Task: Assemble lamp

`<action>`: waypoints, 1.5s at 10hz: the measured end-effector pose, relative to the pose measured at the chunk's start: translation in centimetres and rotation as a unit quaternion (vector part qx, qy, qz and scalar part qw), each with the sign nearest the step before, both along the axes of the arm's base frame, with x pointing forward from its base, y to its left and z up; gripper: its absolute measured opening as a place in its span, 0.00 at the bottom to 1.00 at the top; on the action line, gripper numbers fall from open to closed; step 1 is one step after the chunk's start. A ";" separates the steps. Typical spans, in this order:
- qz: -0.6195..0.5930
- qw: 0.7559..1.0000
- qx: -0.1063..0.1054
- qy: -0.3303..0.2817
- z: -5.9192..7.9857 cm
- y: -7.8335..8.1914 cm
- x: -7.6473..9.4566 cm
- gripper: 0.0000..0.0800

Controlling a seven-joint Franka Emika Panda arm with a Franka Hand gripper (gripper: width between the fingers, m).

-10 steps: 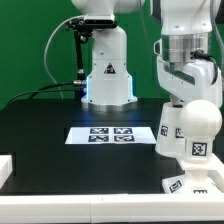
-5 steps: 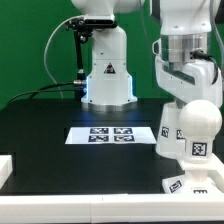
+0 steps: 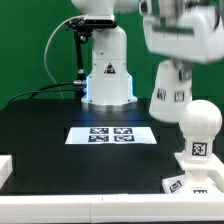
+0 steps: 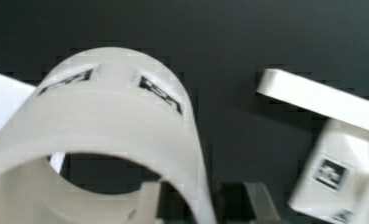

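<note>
My gripper [image 3: 172, 62] is shut on the rim of the white tapered shade [image 3: 169, 92] and holds it in the air, above and to the exterior view's left of the bulb. The arm is motion-blurred. The rounded white bulb [image 3: 198, 120] stands upright with a tag on its neck, on the base block [image 3: 188, 184] at the front right. In the wrist view the shade [image 4: 110, 120] fills the left half of the picture with its wall between my fingers [image 4: 252, 205]. The tagged base block [image 4: 341, 165] shows beside it.
The marker board [image 3: 110, 134] lies flat at the table's middle. The big white robot pedestal [image 3: 106, 70] stands behind it. A white rim [image 3: 60, 210] runs along the table's front edge, with a white block [image 3: 4, 168] at the front left.
The arm has risen, carrying the shade up from the table beside the bulb. The bulb and base have stayed in place.
</note>
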State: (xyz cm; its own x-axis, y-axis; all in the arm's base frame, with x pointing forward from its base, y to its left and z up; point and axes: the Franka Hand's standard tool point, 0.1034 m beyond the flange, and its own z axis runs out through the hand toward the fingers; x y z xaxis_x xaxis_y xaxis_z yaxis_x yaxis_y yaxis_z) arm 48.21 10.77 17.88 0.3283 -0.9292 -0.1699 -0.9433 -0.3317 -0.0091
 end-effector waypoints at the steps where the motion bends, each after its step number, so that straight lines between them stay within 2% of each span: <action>1: -0.002 1.000 0.000 -0.002 0.0 0.1 0.1 0.05; 4: -0.002 1.000 -0.002 0.001 -0.3 0.0 0.0 0.05; 5: 0.005 1.000 -0.016 -0.002 0.2 -0.2 0.4 0.05; 6: 0.030 0.998 -0.054 -0.028 2.4 -0.5 2.5 0.05; 7: 0.053 0.994 -0.080 -0.060 4.1 -0.3 4.5 0.05; 8: 0.075 0.991 -0.077 -0.084 4.7 0.0 5.5 0.05; 9: 0.081 0.990 -0.077 -0.083 4.9 0.0 5.6 0.05; 13: 0.081 0.991 -0.074 -0.083 4.7 0.2 5.7 0.05; 14: 0.071 0.991 -0.054 -0.103 5.4 0.8 7.1 0.05; 15: 0.058 0.990 -0.045 -0.124 6.0 1.0 8.6 0.05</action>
